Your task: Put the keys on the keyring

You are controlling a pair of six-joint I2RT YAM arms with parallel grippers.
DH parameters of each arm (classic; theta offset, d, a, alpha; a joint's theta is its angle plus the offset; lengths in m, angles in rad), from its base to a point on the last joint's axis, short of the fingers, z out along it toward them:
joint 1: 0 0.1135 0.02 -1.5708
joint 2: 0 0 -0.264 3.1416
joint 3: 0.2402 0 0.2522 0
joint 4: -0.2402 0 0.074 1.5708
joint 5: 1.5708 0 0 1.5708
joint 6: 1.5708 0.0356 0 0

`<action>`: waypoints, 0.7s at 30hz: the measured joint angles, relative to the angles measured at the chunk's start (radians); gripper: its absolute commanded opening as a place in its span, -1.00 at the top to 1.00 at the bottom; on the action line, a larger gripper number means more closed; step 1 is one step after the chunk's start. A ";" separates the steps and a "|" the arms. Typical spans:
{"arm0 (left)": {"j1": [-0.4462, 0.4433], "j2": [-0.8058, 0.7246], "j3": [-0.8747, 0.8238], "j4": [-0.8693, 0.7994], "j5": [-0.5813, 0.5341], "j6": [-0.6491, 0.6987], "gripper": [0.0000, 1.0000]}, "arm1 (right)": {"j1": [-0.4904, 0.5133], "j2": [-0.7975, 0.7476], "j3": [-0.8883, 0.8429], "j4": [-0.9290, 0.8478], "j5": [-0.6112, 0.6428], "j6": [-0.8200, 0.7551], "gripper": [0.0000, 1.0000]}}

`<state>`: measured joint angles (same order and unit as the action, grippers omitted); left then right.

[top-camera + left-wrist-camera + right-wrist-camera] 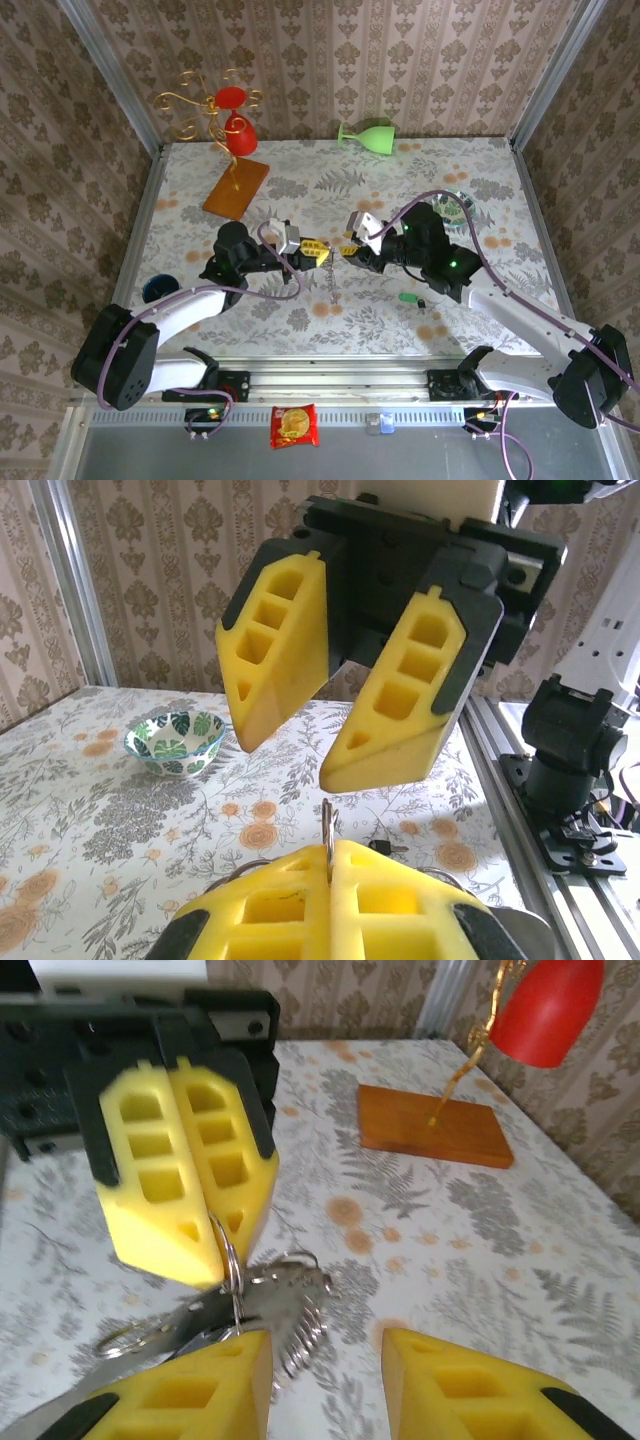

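Top view: we see the left hand point(312, 247) and right hand point(350, 250) tip to tip above mid-desk point(450, 170). The keyring point(328, 275) dangles between them. The green key point(407, 298) and dark key point(423, 303) lie on the desk by the right arm.

Left wrist: the left hand point(330, 855) is clamped tight on the keyring point(327, 825). The right hand point(292, 763) faces it, fingers apart, empty.

Right wrist: the right hand point(325, 1345) is spread, gripping nothing. We see the keyring point(235, 1265) hanging from the closed left hand point(215, 1260).

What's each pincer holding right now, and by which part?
The left pincer pinches the keyring by the top of its loop. The right pincer is open, holding nothing.
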<state>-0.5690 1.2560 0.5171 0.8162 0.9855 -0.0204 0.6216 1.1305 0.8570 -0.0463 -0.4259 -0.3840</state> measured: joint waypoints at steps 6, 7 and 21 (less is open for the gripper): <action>0.000 0.000 0.000 0.000 0.039 0.027 1.00 | 0.000 0.040 0.000 0.045 -0.138 0.090 0.32; 0.000 0.000 0.000 0.000 0.042 0.029 1.00 | 0.000 0.045 0.000 0.048 -0.151 0.098 0.33; 0.001 0.002 0.000 0.004 0.059 0.033 0.85 | -0.003 0.078 0.013 0.042 -0.232 0.098 1.00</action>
<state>-0.5678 1.2575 0.5171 0.8204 1.0447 0.0124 0.6186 1.2087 0.8703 -0.0048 -0.6582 -0.2863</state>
